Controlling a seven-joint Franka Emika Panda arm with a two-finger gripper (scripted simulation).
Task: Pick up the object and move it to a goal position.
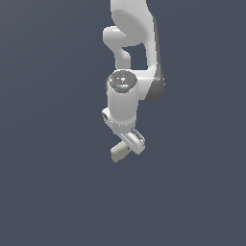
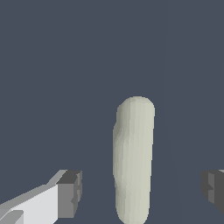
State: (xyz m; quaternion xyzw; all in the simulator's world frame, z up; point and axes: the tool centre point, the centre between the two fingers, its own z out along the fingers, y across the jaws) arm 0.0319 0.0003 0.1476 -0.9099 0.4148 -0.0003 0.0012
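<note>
Item one, nearest in the wrist view: the gripper [image 2: 140, 188], white-bodied with dark grey pads. One pad [image 2: 70, 193] sits on a white finger at one side of the picture, the other pad [image 2: 213, 189] at the opposite edge. The jaws stand spread wide, with bare floor visible between each pad and the block; neither pad touches it.

Item two: the small, pale beige-olive oblong block with rounded ends, matte and unmarked [image 2: 133, 159]. It lies lengthwise between the two pads, nearer the middle of the gap than to either side, its long axis running away from the camera. It is much narrower than the opening around it.

Item three, exterior view: the same gripper [image 1: 129, 143] at the low end of the arm, pointed downward and turned at a slant. The block [image 1: 119, 153] shows just below and beside the fingers, toward the exterior view's left, partly covered by them.

Item four: the white jointed robot arm [image 1: 124, 98], a stout cylindrical wrist section with a grey cap, standing nearly upright over the gripper. Above it the links curve up and out of the picture's upper edge, with a dark grey joint cover on the exterior view's right.

Item five, farthest: the flat, dark slate-blue floor [image 1: 48, 192], plain and uniform all round.
</note>
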